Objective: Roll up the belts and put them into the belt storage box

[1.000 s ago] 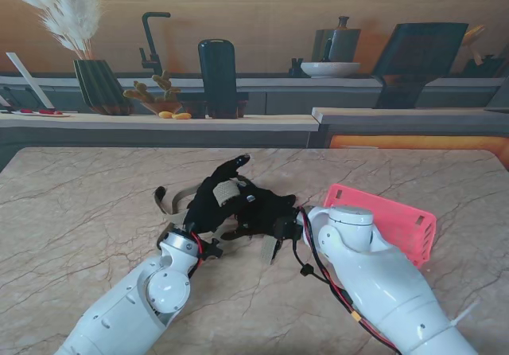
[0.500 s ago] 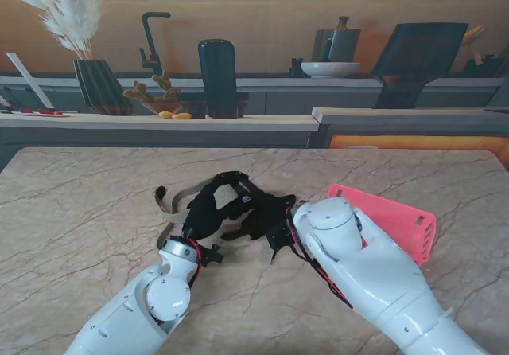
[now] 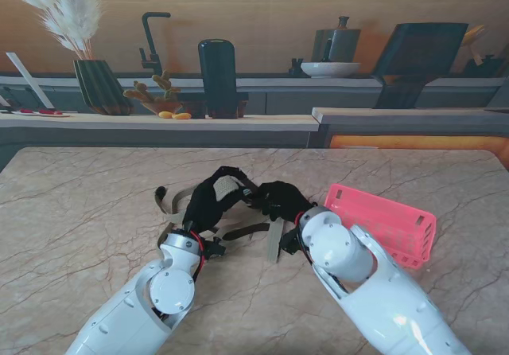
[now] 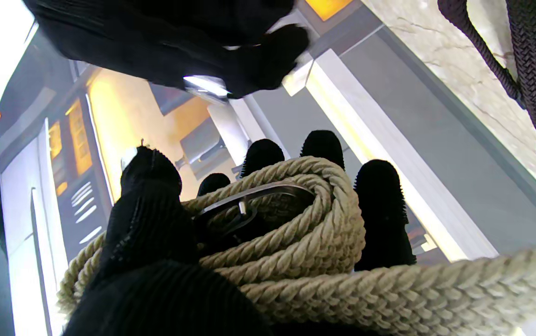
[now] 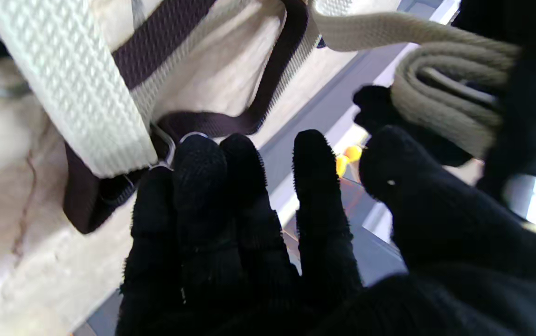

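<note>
At the centre of the marble table [image 3: 87, 204], a beige woven belt [image 4: 295, 224] is being wound into a coil. The coil is clasped in the left hand [image 3: 213, 201], thumb on one face and the other fingers [image 4: 382, 210] on the opposite face, with a metal buckle [image 4: 254, 198] seen at the core. The right hand [image 3: 280, 198] is held just beside the left, its fingers spread and closed on nothing; whether a fingertip touches the coil cannot be told.

For a sound roll, the coil should be kept pinched flat between thumb and fingers, so that the turns do not spring apart. The free tail [image 3: 274, 239], which hangs from the coil towards the table edge nearer to me, should be fed on under light tension by the right hand, each new turn laid squarely over the last. The pinch should be loosened only enough to admit a turn.

A second, dark brown belt [image 5: 202, 123] lies on the table beside a white band [image 5: 67, 88], near the right fingertips [image 5: 200, 161]; it should be kept out of the winding. The pink belt storage box [image 3: 390, 221] stands on the table to the right of both hands, near the right forearm and apart from the coil, with no belt seen in it.
</note>
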Action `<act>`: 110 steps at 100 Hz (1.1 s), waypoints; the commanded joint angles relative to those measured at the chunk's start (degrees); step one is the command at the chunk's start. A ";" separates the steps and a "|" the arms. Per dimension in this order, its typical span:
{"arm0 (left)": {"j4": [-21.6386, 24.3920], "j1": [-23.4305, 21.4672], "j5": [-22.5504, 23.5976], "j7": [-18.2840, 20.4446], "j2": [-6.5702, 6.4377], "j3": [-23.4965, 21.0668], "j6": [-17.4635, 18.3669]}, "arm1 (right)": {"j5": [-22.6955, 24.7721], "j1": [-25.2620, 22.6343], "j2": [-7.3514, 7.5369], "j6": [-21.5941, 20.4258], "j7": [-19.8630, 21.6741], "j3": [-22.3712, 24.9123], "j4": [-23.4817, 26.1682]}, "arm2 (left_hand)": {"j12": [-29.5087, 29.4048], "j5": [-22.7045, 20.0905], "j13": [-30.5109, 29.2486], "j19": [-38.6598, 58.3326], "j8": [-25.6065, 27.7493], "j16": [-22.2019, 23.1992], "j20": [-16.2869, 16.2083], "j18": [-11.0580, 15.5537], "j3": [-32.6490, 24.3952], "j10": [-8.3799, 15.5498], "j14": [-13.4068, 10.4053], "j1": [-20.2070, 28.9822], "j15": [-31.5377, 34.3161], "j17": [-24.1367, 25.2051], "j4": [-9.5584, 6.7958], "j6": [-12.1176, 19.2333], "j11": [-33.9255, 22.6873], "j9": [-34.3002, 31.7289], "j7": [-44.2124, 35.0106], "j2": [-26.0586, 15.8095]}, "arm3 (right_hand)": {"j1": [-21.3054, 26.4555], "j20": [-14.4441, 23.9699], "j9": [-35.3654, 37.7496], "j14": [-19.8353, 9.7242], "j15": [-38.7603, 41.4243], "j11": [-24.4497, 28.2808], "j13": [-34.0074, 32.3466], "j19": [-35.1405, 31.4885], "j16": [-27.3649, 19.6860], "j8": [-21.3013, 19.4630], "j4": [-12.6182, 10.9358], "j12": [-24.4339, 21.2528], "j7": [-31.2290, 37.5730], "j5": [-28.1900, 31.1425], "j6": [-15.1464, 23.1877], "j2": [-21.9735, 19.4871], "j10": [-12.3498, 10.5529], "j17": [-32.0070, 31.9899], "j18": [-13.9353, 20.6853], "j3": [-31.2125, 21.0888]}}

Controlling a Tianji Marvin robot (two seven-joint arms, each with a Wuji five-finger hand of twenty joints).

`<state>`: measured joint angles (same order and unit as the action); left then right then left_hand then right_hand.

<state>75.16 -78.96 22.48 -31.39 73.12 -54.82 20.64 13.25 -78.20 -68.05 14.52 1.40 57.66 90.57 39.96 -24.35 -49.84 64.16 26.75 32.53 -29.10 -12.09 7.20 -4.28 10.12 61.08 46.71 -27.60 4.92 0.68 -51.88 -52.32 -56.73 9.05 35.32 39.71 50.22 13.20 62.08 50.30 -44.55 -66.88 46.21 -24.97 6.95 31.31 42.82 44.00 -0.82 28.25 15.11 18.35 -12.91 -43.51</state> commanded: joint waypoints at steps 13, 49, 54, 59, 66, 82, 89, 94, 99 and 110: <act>-0.82 0.76 2.15 -1.20 0.22 0.61 -0.77 | 4.60 -4.06 1.67 -5.87 -1.98 2.41 4.46 | 8.11 -2.50 -17.83 14.34 5.72 2.85 3.28 -0.86 -28.00 6.40 -4.15 -9.83 15.63 -13.48 -1.11 -0.59 -11.62 -10.06 -10.73 10.11 | -4.32 -1.26 -0.79 -2.36 -3.74 -2.54 -0.17 -0.67 -1.25 -1.96 1.62 -0.96 -3.91 -1.15 1.49 5.80 -0.89 1.40 0.96 -6.49; -2.49 2.62 9.69 -3.14 -0.91 2.53 -1.72 | 14.82 -4.06 1.84 -12.52 -7.65 1.45 4.39 | 10.32 5.16 -23.32 23.69 -2.39 8.29 7.53 0.17 -47.46 5.78 -9.68 -23.94 34.75 -24.35 -2.05 -10.03 -16.82 -10.49 17.22 19.06 | -20.57 -1.08 -1.28 -1.71 -7.54 -5.65 -0.15 1.56 -2.31 -8.22 -1.84 -2.12 -15.46 -3.63 -5.73 1.97 0.06 2.35 -0.39 9.42; -2.56 2.77 10.20 -3.11 -1.03 2.70 -1.84 | 14.46 -3.40 1.61 -12.40 -8.14 0.77 3.86 | 10.24 5.76 -23.33 24.47 -3.13 8.19 7.86 0.23 -47.48 5.88 -10.35 -23.99 36.75 -25.23 -1.91 -10.40 -17.44 -11.08 18.57 19.48 | -22.88 -0.77 -0.88 -1.21 -7.24 -5.43 -0.43 1.44 -2.17 -8.52 -2.02 -2.07 -15.93 -2.95 -6.42 1.33 0.43 2.60 -0.83 8.72; -2.74 2.96 10.63 -3.02 -1.13 2.92 -2.08 | 13.64 -2.84 1.51 -12.34 -7.76 0.28 3.57 | 10.19 8.45 -23.36 24.81 -3.90 7.89 8.08 0.13 -47.36 6.11 -10.52 -23.94 37.38 -25.51 -1.87 -11.60 -17.64 -10.99 20.33 19.32 | -24.37 -0.68 -0.81 -0.90 -7.26 -5.44 -0.26 1.49 -2.16 -8.65 -1.95 -2.10 -16.13 -2.68 -6.82 0.89 0.66 2.47 -1.10 8.57; -3.13 3.38 11.23 -2.92 -1.29 3.29 -2.42 | 12.85 -2.05 1.40 -12.01 -7.36 -0.52 3.13 | 10.23 9.43 -23.33 25.04 -4.46 7.47 8.31 -0.39 -46.96 5.87 -10.31 -23.34 38.08 -25.38 -1.95 -11.64 -18.07 -10.90 21.08 19.25 | -26.12 -0.40 -0.77 -0.56 -7.16 -5.42 -0.17 1.51 -2.01 -9.10 -2.08 -2.10 -16.80 -2.14 -7.11 1.09 1.01 2.52 -1.32 6.80; -4.15 4.32 12.90 -3.16 -1.56 4.15 -2.68 | 14.45 0.16 1.20 -11.72 -7.96 -2.73 1.47 | 10.22 9.81 -23.29 24.92 -4.87 6.99 8.51 -0.48 -46.59 5.69 -10.26 -22.87 38.08 -25.07 -1.95 -11.80 -18.10 -10.69 21.61 18.86 | -26.78 0.00 0.57 -0.35 -6.30 -4.78 -1.34 0.66 -1.72 -9.81 -2.07 -1.91 -16.31 -0.54 -6.56 0.72 0.94 3.37 -1.44 6.18; -4.24 4.43 12.89 -3.03 -1.58 4.29 -2.80 | 14.92 1.00 1.07 -11.20 -8.17 -3.75 0.92 | 10.24 9.69 -23.27 24.68 -4.99 6.74 8.61 -0.79 -46.47 5.60 -9.92 -22.80 37.88 -24.65 -1.94 -11.66 -18.09 -10.57 21.70 19.04 | -26.01 0.14 1.44 -0.14 -5.77 -4.37 -2.09 0.18 -1.57 -10.16 -2.11 -1.80 -15.92 0.20 -6.41 0.71 0.99 3.84 -1.57 5.96; -4.42 4.56 13.01 -3.11 -1.57 4.38 -2.80 | 15.26 1.60 0.98 -10.79 -8.32 -4.47 0.48 | 10.26 9.57 -23.28 24.66 -5.03 6.67 8.61 -0.88 -46.55 5.66 -9.87 -22.77 37.85 -24.62 -1.94 -11.73 -18.11 -10.65 21.70 19.12 | -25.31 0.25 2.29 0.04 -5.21 -3.95 -2.86 -0.33 -1.42 -10.50 -2.12 -1.69 -15.44 1.07 -6.17 0.53 1.06 4.34 -1.76 6.04; -4.49 4.62 13.05 -3.07 -1.59 4.41 -2.81 | 15.41 2.19 0.86 -10.30 -8.45 -5.16 0.00 | 10.28 9.53 -23.27 24.62 -5.09 6.53 8.60 -1.04 -46.56 5.46 -9.71 -22.77 37.74 -24.50 -1.90 -11.67 -18.07 -10.53 21.75 19.03 | -23.89 0.17 2.91 0.15 -4.59 -3.61 -3.36 -1.04 -1.39 -11.00 -2.22 -1.68 -15.07 1.50 -6.05 -0.09 1.06 4.63 -1.84 7.26; -4.70 4.78 13.23 -2.96 -1.66 4.54 -2.75 | 14.15 3.33 0.38 -9.70 -8.65 -6.43 -0.99 | 10.34 9.58 -23.26 24.65 -5.21 6.40 8.54 -1.22 -46.65 5.31 -9.53 -22.67 37.68 -24.43 -1.88 -11.72 -18.07 -10.51 21.92 18.99 | -23.57 0.14 5.08 0.35 -3.43 -2.72 -5.48 -2.03 -1.24 -11.60 -2.36 -1.52 -13.90 3.64 -5.36 -1.59 0.89 5.85 -2.03 8.05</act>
<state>70.49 -74.24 35.59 -34.51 71.42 -50.42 17.95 28.42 -75.31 -66.77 4.48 -7.28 51.72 89.89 49.66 -16.41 -69.41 85.67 22.22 37.30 -21.04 -12.98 -36.98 -0.31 6.52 38.33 72.93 -51.80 4.36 -10.41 -66.91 -61.71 -37.25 27.29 12.01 38.71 53.49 12.95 56.66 45.90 -47.91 -66.32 44.11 -35.64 6.71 29.32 27.71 45.84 -7.01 29.88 14.53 23.31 -14.75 -35.94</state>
